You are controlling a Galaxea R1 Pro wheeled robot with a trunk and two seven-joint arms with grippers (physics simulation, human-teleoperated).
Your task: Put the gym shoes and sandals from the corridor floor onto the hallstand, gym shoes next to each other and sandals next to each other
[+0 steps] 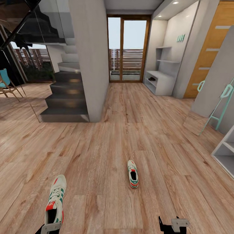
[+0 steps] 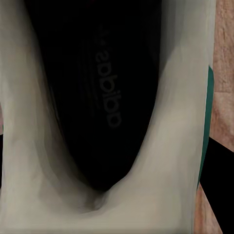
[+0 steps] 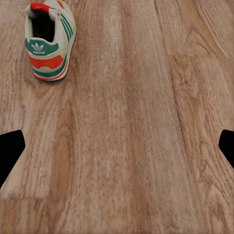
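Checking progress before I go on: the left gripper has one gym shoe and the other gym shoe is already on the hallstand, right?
Not quite. The left gripper does have one gym shoe, but the other gym shoe lies on the corridor floor, far from the hallstand, as the head view shows.

Light brown wood-plank flooring (image 1: 130,130) with clear grain runs from the near edge to a far glazed double door (image 1: 127,48) in a brown wooden frame, with pale sky and a slatted railing behind its panes. Left of the door a broad grey wall block (image 1: 91,58) stands beside a dark staircase (image 1: 66,97) behind a glass panel. Far left, a wooden chair with a teal seat (image 1: 6,83) stands before a window. On the right, a recessed alcove lit by ceiling spots adjoins a warm wooden door (image 1: 211,52). A teal ladder-like frame (image 1: 221,107) leans against the near right grey wall.
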